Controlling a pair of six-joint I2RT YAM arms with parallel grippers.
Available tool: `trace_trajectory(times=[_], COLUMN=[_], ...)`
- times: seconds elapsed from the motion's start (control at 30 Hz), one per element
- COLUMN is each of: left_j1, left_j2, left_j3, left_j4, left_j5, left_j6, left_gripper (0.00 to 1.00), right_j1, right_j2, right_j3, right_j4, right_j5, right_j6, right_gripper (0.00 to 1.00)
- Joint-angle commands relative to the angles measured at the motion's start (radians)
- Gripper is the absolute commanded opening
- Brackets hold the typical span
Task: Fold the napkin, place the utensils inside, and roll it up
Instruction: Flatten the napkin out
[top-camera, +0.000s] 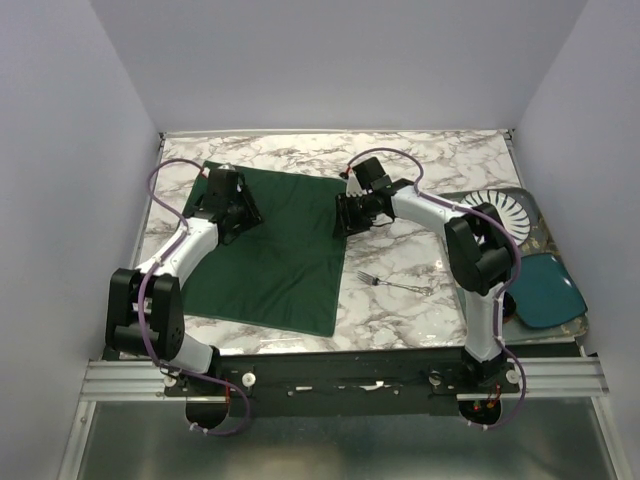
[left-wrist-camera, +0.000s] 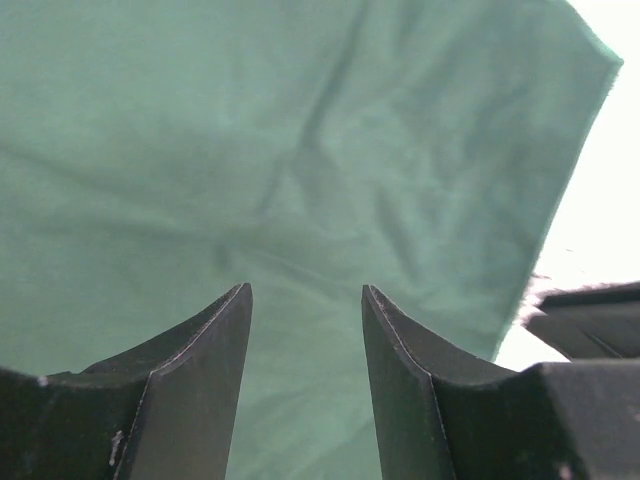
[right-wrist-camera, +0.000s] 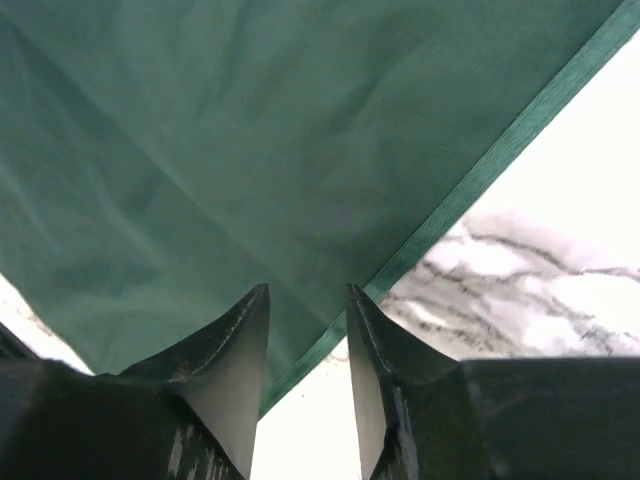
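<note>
The dark green napkin lies spread flat on the marble table. It fills the left wrist view and most of the right wrist view, where its hemmed right edge runs diagonally. My left gripper is open over the napkin's far left part, its fingers apart with cloth between them. My right gripper is open at the napkin's right edge, its fingers straddling the hem. The silver fork lies on the marble to the right of the napkin, near the front.
A tray at the right edge holds a white striped plate and a teal oval dish. White walls enclose the table on three sides. The arm bases stand at the near edge.
</note>
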Motion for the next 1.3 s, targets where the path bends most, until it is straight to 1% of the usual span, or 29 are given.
trace_trajectory(times=[0.0, 0.1, 0.17, 0.23, 0.27, 0.33, 0.37, 0.43, 0.47, 0.5, 0.57, 0.6, 0.63, 0.67, 0.7, 0.73, 0.77, 0.8, 0.83, 0.93, 0.97, 1.03, 1.1, 1.13, 1.17, 1.2, 1.23, 1.27], left_j1=[-0.029, -0.068, -0.111, -0.154, -0.203, -0.254, -0.297, -0.341, -0.360, -0.410, -0.469, -0.525, -0.561, -0.590, -0.619, -0.683, -0.709, -0.740, -0.788, -0.842, -0.880, -0.912, -0.928, -0.928, -0.926, -0.928, -0.928, -0.926], left_j2=[-0.054, -0.075, -0.092, -0.104, -0.116, -0.129, -0.139, -0.150, -0.149, -0.146, -0.114, -0.098, -0.083, -0.054, -0.038, -0.023, 0.001, 0.011, 0.021, 0.067, 0.095, 0.115, 0.111, 0.103, 0.095, 0.074, 0.058, 0.039], left_j3=[-0.046, -0.069, -0.076, -0.082, -0.087, -0.101, -0.104, -0.118, -0.118, -0.119, -0.107, -0.102, -0.092, -0.087, -0.081, -0.063, -0.052, -0.043, -0.027, 0.002, 0.008, 0.026, 0.020, 0.004, -0.006, -0.012, -0.033, -0.045], left_j4=[0.066, 0.076, 0.082, 0.083, 0.080, 0.073, 0.067, 0.063, 0.063, 0.060, 0.052, 0.049, 0.049, 0.049, 0.047, 0.043, 0.031, 0.024, 0.020, 0.018, 0.014, -0.002, 0.001, 0.012, 0.024, 0.027, 0.030, 0.033], left_j5=[0.026, 0.038, 0.066, 0.067, 0.055, 0.040, 0.015, 0.006, 0.003, -0.008, -0.008, -0.010, -0.011, -0.017, -0.032, -0.066, -0.092, -0.114, -0.149, -0.163, -0.177, -0.206, -0.217, -0.208, -0.200, -0.201, -0.209, -0.226], left_j6=[0.001, 0.027, 0.038, 0.056, 0.061, 0.079, 0.084, 0.101, 0.119, 0.126, 0.142, 0.143, 0.144, 0.146, 0.147, 0.149, 0.152, 0.152, 0.152, 0.147, 0.147, 0.149, 0.123, 0.115, 0.100, 0.089, 0.077, 0.060], left_gripper=[0.57, 0.55, 0.52, 0.51, 0.51, 0.50, 0.49, 0.49, 0.49, 0.49, 0.47, 0.47, 0.46, 0.45, 0.44, 0.43, 0.40, 0.39, 0.39, 0.36, 0.34, 0.31, 0.29, 0.29, 0.29, 0.28, 0.28, 0.28], right_j1=[-0.002, -0.004, -0.005, -0.015, -0.021, -0.042, -0.050, -0.076, -0.087, -0.096, -0.113, -0.113, -0.111, -0.111, -0.110, -0.111, -0.111, -0.114, -0.134, -0.192, -0.203, -0.212, -0.213, -0.213, -0.213, -0.213, -0.206, -0.197], right_j2=[0.046, 0.067, 0.075, 0.088, 0.095, 0.104, 0.104, 0.099, 0.096, 0.093, 0.075, 0.063, 0.046, -0.008, -0.039, -0.081, -0.121, -0.204, -0.241, -0.355, -0.382, -0.421, -0.425, -0.428, -0.433, -0.441, -0.451, -0.451], right_j3=[0.002, 0.011, 0.013, 0.016, 0.017, 0.019, 0.019, 0.019, 0.019, 0.020, 0.031, 0.054, 0.056, 0.053, 0.036, 0.017, 0.002, -0.015, -0.050, -0.108, -0.127, -0.157, -0.197, -0.220, -0.284, -0.330, -0.370, -0.404], right_j4=[0.068, 0.077, 0.077, 0.075, 0.075, 0.074, 0.066, 0.051, 0.039, 0.032, 0.000, -0.017, -0.027, -0.026, -0.026, -0.026, -0.029, -0.031, -0.031, -0.037, -0.040, -0.040, -0.061, -0.069, -0.052, -0.026, 0.003, 0.046], right_j5=[0.014, 0.014, 0.039, 0.054, 0.054, 0.051, 0.063, 0.092, 0.099, 0.105, 0.108, 0.099, 0.049, 0.018, -0.001, 0.007, 0.031, 0.060, 0.097, 0.128, 0.141, 0.189, 0.172, 0.127, 0.097, 0.067, 0.003, -0.028], right_j6=[0.012, 0.017, 0.026, 0.034, 0.041, 0.049, 0.052, 0.054, 0.055, 0.044, 0.020, -0.004, -0.011, -0.012, -0.009, -0.006, -0.002, 0.001, 0.000, 0.014, 0.015, -0.012, -0.016, -0.005, 0.001, 0.009, 0.026, 0.029], right_gripper=[0.43, 0.42, 0.42, 0.42, 0.42, 0.42, 0.42, 0.42, 0.42, 0.42, 0.43, 0.45, 0.47, 0.50, 0.57, 0.62, 0.68, 0.78, 0.82, 0.85, 0.85, 0.85, 0.81, 0.77, 0.74, 0.68, 0.58, 0.54])
